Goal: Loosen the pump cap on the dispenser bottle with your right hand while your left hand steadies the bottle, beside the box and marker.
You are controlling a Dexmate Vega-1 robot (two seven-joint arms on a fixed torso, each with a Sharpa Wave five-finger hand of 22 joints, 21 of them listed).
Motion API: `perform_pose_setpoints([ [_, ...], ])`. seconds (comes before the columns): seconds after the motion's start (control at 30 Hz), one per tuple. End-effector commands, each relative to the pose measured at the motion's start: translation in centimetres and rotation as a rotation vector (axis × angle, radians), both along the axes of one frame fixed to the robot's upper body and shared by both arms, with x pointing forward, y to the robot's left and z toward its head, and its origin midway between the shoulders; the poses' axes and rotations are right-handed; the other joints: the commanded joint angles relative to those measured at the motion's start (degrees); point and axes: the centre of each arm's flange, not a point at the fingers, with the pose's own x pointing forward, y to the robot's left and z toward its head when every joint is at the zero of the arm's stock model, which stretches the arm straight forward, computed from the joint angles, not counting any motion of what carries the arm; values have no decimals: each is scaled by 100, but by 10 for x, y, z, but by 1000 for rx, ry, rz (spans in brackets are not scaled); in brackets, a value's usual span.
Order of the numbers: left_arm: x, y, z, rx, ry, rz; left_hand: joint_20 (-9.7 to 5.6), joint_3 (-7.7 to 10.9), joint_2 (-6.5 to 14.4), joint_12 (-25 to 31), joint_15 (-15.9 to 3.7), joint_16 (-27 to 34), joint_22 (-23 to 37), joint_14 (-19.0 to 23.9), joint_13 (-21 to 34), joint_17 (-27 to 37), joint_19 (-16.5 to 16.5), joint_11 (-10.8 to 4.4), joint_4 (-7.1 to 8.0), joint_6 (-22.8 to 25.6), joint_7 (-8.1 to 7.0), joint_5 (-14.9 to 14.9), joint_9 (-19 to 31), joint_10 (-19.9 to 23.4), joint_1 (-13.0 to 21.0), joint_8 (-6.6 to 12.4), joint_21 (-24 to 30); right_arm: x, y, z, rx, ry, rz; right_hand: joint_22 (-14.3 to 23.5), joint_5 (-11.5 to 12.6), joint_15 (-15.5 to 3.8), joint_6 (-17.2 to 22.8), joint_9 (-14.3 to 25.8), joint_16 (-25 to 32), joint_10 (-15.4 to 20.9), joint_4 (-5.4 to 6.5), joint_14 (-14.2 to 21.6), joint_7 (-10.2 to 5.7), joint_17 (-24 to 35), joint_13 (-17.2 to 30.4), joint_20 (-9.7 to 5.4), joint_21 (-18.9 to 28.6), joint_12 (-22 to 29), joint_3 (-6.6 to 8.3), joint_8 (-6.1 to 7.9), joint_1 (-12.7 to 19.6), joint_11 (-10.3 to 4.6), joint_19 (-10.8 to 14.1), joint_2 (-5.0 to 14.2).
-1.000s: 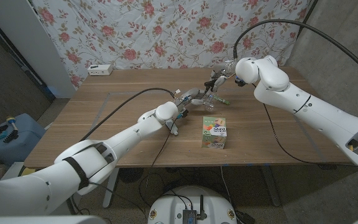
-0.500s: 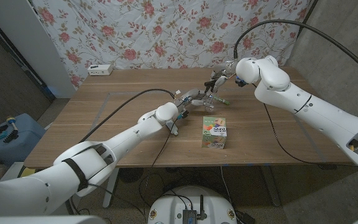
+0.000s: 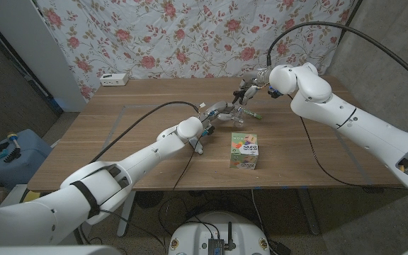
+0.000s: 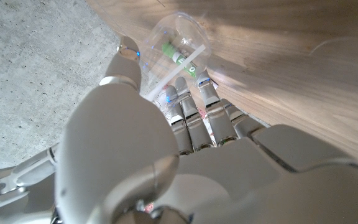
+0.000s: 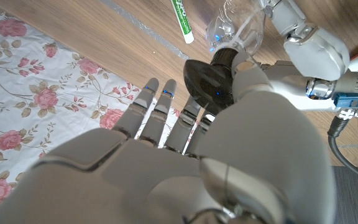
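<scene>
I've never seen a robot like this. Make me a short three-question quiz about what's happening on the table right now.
1. True or false: the left hand grips the clear dispenser bottle.
2. Which hand is at the black pump cap? A) left hand B) right hand C) neither
3. Fill in: the colourful box stands on the wooden ____, nearer the robot than the bottle.

Key: 1 true; 2 B; 3 table. The green-and-white marker lies on the wood beside the bottle.
</scene>
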Motion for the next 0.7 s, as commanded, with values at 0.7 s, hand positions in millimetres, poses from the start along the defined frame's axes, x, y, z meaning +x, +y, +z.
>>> perform_pose_setpoints([
  [0.7,2,1,1,-1,-2,1,-380,401,740,12,-543,41,12,94,1273,23,34,-287,342,470,-127,37,26,358,-498,29,6,-3,0,7,26,-23,12,14,-37,-914,163,30,57,214,-25,141,-6,35,16,-9,23,8,26,27,40,-30,105,85],
])
